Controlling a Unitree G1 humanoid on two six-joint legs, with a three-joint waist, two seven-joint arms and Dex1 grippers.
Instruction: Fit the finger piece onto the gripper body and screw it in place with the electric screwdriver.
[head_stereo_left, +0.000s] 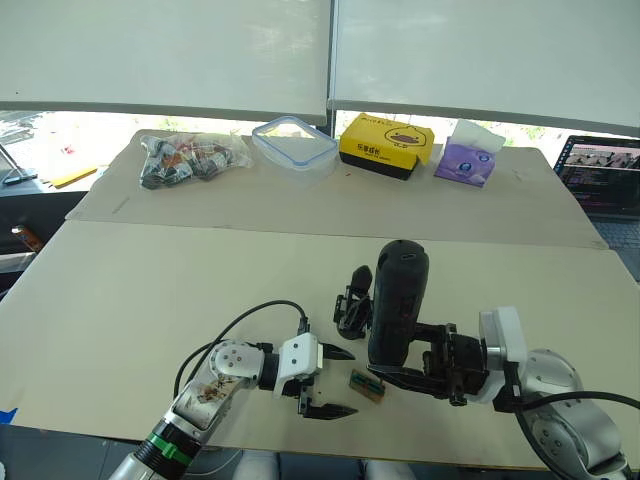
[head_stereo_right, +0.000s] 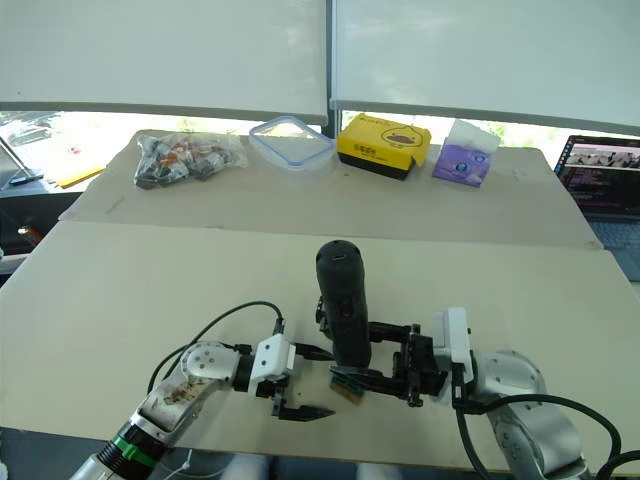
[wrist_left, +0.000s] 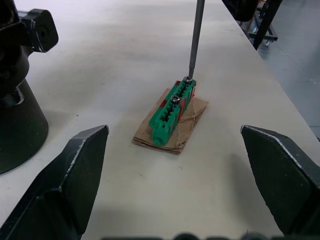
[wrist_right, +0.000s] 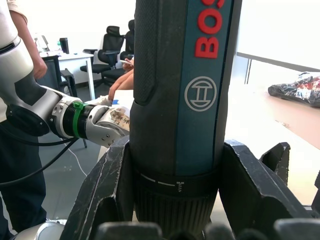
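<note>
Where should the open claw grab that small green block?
Probably across the block's two long sides, at the end nearest the left gripper, coming in low from that side: it is narrow and lies flat, and the screwdriver's bit stands on the other end.

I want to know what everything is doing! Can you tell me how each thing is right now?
Left claw: open, holding nothing, low over the table.
Right claw: shut on the electric screwdriver.
Electric screwdriver: upright, bit tip on a screw in the green block.
Green block: lying on a cardboard scrap.
Gripper body: sitting on the table, untouched.
Plastic box: lid on.
Laptop: open, screen lit.
</note>
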